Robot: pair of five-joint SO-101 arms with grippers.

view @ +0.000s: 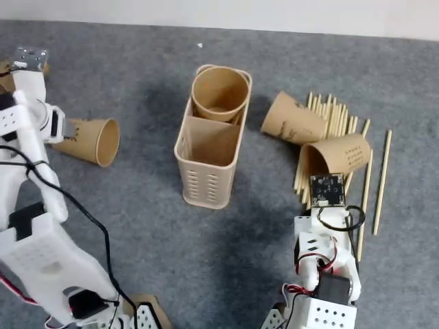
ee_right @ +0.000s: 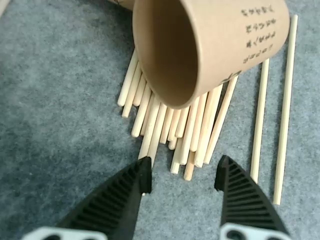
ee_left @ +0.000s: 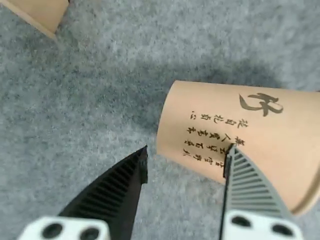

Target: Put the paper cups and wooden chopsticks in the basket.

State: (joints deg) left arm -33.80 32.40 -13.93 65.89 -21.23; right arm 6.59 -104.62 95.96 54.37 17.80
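My left claw (ee_left: pixel 187 155) stands apart, one finger over a tipped paper cup (ee_left: pixel 240 130). My right claw (ee_right: pixel 184 172) gapes just before the wooden chopsticks (ee_right: pixel 160 125), which lie beneath a second paper cup (ee_right: pixel 200 45).

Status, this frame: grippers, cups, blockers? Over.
Left gripper open at tipped cup. Right gripper open over chopsticks; another cup lies on them. Basket holds one upright cup.

Premises present as a robotics lab test bench rather than a home. The table is covered in grey felt (view: pixel 151 240), and the white plastic left arm (view: pixel 41 253) and right arm (view: pixel 321 241) mounted at it carry exposed cabling (view: pixel 105 245). A bare circuit board (view: pixel 327 190) sits on the right arm's wrist.
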